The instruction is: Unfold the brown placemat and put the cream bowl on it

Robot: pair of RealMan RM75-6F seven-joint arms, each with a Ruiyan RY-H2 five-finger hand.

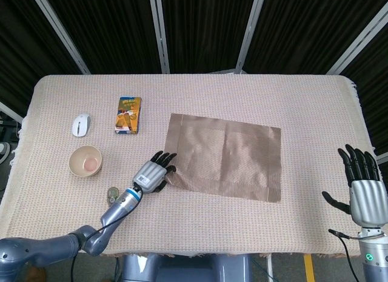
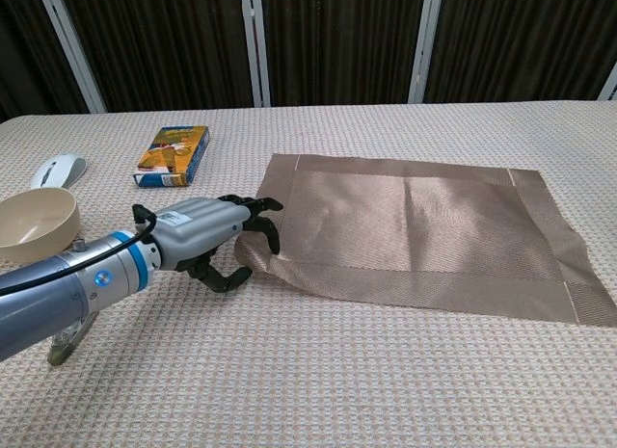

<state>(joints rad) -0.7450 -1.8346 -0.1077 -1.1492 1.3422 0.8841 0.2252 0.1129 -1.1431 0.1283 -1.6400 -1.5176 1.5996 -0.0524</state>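
We see the left hand [image 2: 207,238] low over the table, its dark fingers [image 2: 258,220] curled over the near left corner of the brown placemat [image 1: 225,154], with the thumb hooked beneath the edge; the corner is lifted and wrinkled in the chest view. Whether the cloth is truly pinched between thumb and fingers we cannot tell, since the hand's own body hides the contact. The placemat otherwise lies spread flat at the middle of the table, fold creases visible across it; its near right corner reaches the picture's edge in the chest view.

The right hand [image 1: 365,188] shows only in the head view, at the lower right above the table's right end, palm away from us, fingers spread apart and holding nothing.

The cream bowl [image 1: 85,161] sits to the left of the left hand, well apart from the placemat; something pinkish lies inside it, too small to identify. Beyond it lie a white mouse [image 1: 80,125] and an orange box [image 1: 128,114]. A small object [image 1: 112,194] beside the left forearm is partly hidden.
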